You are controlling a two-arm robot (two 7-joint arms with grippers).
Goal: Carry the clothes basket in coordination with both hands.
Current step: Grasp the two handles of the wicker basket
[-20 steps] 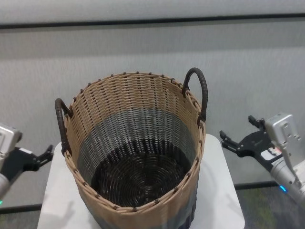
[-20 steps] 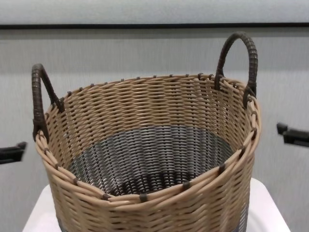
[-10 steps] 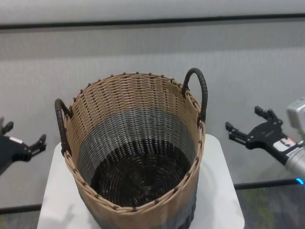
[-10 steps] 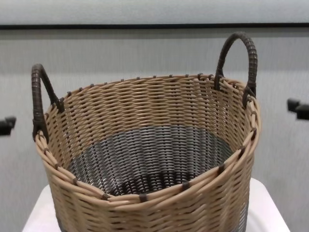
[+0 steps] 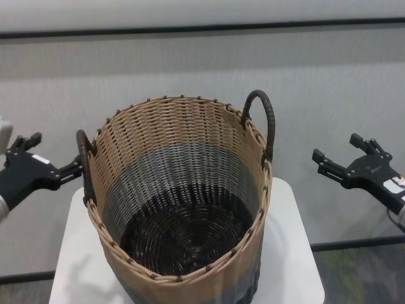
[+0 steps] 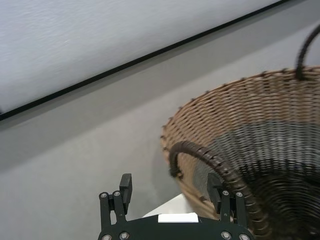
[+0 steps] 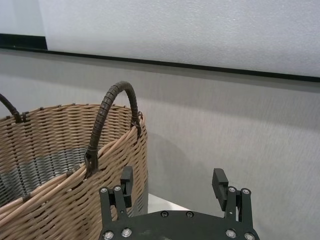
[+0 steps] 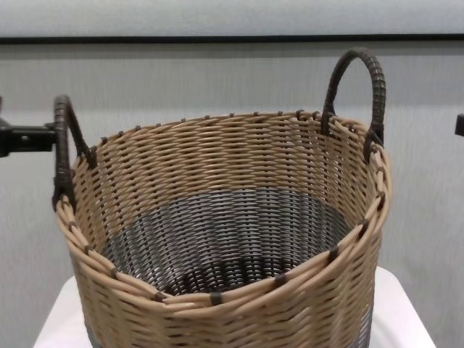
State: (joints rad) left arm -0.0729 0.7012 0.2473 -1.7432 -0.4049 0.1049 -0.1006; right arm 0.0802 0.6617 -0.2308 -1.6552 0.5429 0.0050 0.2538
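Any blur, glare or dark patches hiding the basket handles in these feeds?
Head view: even light, no glare; both handles of the basket read sharp, though its floor is dark. Left wrist view: the far handle is smeared and cut by the frame edge. Right wrist view: crisp, with a soft shadow on the wall beside the basket.

Open space beside right handle (image 5: 265, 123)

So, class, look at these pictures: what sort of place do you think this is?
Probably a robot test room, not a home: a plain grey wall with a black strip, and a lone wicker basket on a small white table.
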